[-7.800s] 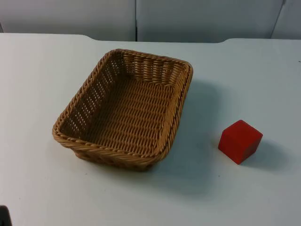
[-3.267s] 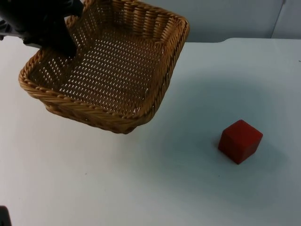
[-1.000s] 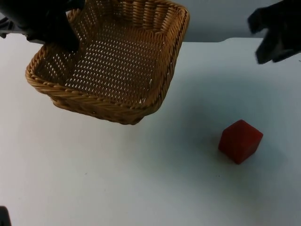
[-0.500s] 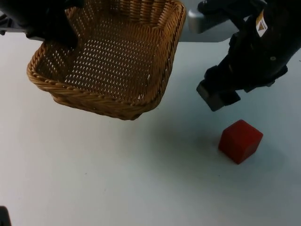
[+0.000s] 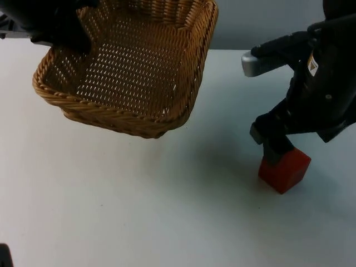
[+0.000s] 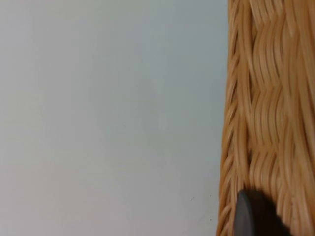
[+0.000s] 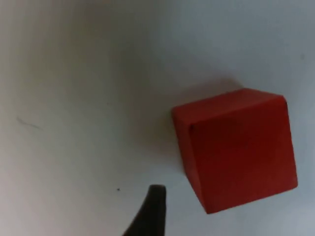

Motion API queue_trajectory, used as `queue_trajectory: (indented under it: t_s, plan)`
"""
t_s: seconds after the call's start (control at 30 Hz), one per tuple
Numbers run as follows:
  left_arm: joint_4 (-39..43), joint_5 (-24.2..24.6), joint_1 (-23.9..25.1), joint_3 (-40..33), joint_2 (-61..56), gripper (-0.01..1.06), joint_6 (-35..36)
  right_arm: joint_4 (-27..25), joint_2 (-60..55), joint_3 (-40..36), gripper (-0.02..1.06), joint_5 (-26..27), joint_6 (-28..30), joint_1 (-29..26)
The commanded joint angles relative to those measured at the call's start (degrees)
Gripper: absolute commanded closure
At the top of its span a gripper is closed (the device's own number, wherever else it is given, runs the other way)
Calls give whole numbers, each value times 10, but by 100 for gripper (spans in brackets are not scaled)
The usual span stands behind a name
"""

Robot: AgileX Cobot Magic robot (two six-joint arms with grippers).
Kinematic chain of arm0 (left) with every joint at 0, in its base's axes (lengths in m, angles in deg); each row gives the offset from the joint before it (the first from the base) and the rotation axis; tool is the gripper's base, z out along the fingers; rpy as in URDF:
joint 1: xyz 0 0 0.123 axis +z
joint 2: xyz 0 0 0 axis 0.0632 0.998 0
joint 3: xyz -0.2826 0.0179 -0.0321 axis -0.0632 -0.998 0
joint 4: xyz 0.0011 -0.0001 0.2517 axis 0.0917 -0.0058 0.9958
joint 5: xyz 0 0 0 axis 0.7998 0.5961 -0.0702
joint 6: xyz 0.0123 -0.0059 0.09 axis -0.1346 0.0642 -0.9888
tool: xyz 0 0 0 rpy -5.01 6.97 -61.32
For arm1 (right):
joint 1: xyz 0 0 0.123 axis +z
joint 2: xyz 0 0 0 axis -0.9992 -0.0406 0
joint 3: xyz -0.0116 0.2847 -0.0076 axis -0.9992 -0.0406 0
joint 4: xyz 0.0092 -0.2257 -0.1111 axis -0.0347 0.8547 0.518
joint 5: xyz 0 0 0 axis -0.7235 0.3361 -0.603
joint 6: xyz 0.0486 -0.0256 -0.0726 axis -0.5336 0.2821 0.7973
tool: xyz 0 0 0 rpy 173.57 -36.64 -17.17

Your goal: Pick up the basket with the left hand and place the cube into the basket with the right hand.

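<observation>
Basket [image 5: 133, 72] raised at table's [image 5: 139, 211] left, cube [image 5: 285, 169] on table at right, well apart

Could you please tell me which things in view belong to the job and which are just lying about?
Part of the job:
- wicker basket, held up off the table by the left claw
- red cube, resting on the table
- right claw, down at the cube

Just there:
- white table
- grey partition wall
</observation>
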Motion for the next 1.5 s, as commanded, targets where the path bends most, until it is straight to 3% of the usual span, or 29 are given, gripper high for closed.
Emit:
queue_trajectory:
  t_s: [0.0,0.2,0.37,0.43,0.5,0.53,0.67,0.7,0.73,0.9,1.03,1.07,1.17,1.23,1.27,1.4,1.43,1.47]
  plan:
    - [-19,-19,1,-1,-7,105,3,-7,-7,5,20,4,-2,-12]
    - [-19,-35,1,-1,-7,105,3,-53,-38,5,21,21,29,-22]
    - [-20,-40,1,-1,-7,105,3,-81,-60,5,28,38,50,-22]
    - [-20,-40,1,-1,-7,105,3,-80,-65,5,38,49,50,-22]
    - [-20,-40,1,-1,-7,105,3,-76,-65,5,54,61,50,-22]
    - [-20,-40,1,-1,-7,105,3,-76,-65,5,54,61,50,-22]
    - [-20,-40,1,-1,-7,105,3,-71,-64,5,95,81,50,-22]
    - [-20,-40,1,-1,-7,105,3,-71,-64,5,95,81,50,-22]
    - [-20,-40,1,-1,-7,105,3,-61,-63,9,105,80,50,-23]
    - [-20,-40,1,-1,-7,105,3,8,-50,63,105,18,28,-35]
    - [-20,-42,1,-1,-7,105,3,118,-8,166,105,-61,-12,-51]
    - [-20,-42,1,-1,-7,105,3,118,-8,166,105,-61,-12,-51]
    - [-20,-42,1,-1,-7,105,3,155,21,262,105,-99,-4,-51]
    - [-20,-42,1,-1,-7,105,3,146,28,298,105,-103,6,-51]
    - [-20,-42,1,-1,-7,105,3,117,33,326,105,-104,25,-51]
    - [-20,-43,1,-1,-7,105,3,-117,37,421,105,-102,159,-46]
    - [-20,-43,1,-1,-7,105,3,-156,37,427,105,-96,189,-42]
    - [-20,-43,1,-1,-7,105,3,-156,37,427,105,-96,189,-42]
